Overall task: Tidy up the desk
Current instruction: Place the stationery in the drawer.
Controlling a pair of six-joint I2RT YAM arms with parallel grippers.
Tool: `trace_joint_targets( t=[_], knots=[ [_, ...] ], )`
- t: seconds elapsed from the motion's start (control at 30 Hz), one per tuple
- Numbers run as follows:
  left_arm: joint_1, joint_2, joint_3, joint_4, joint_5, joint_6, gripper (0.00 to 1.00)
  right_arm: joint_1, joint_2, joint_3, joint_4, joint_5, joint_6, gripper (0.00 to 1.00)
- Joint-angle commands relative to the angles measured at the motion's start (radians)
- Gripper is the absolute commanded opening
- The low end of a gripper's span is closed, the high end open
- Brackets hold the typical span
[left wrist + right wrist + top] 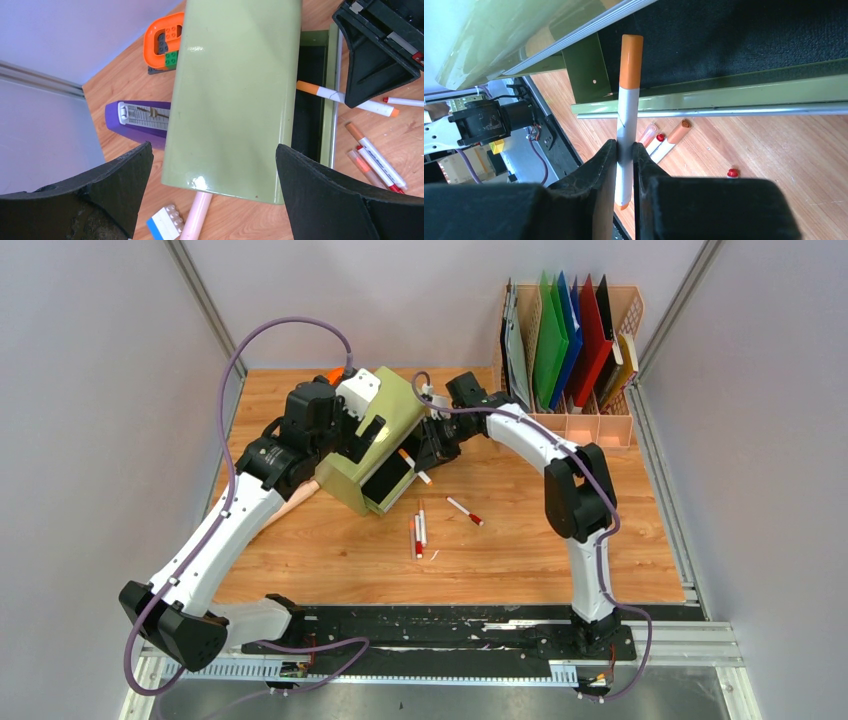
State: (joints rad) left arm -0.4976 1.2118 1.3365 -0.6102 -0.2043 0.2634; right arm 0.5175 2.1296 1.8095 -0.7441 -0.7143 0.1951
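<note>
The wooden desk [520, 540] bears an olive-green drawer chest [375, 435], set askew with its black-lined drawer [749, 35] pulled open. My left gripper [214, 150] hovers open over the chest's top [235, 100], a finger on each side and touching nothing. My right gripper [625, 145] is shut on a white marker with an orange cap [630, 75]. The cap end reaches over the open drawer's rim. Several more markers [418, 532] lie loose on the wood just in front of the drawer, one with a red cap [465, 511] a little apart.
A peach file rack [575, 425] with coloured folders stands at the back right. Behind the chest lie a purple box [137, 117] and an orange brick piece [162, 42]; near its corner a white-blue brick [165, 225] and a pink tube [197, 215]. A black rail [450, 625] runs along the near edge.
</note>
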Motion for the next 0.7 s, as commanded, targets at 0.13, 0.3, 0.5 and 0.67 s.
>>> trace_joint_targets(
  t=[0.13, 0.3, 0.5, 0.67],
  knots=[
    [0.002, -0.016, 0.025, 0.023, 0.002, -0.009, 1.00, -0.023, 0.017, 0.051, 0.011, 0.007, 0.052, 0.06],
    [0.002, -0.009, 0.026, 0.026, 0.000, -0.007, 1.00, -0.042, 0.000, 0.034, 0.017, 0.029, 0.094, 0.04],
    [0.002, 0.013, 0.044, 0.033, -0.001, -0.003, 1.00, -0.045, -0.052, -0.061, 0.107, -0.010, 0.215, 0.04],
    [0.002, 0.030, 0.052, 0.038, -0.003, -0.001, 1.00, -0.051, -0.051, -0.075, 0.187, -0.049, 0.324, 0.06]
  ],
)
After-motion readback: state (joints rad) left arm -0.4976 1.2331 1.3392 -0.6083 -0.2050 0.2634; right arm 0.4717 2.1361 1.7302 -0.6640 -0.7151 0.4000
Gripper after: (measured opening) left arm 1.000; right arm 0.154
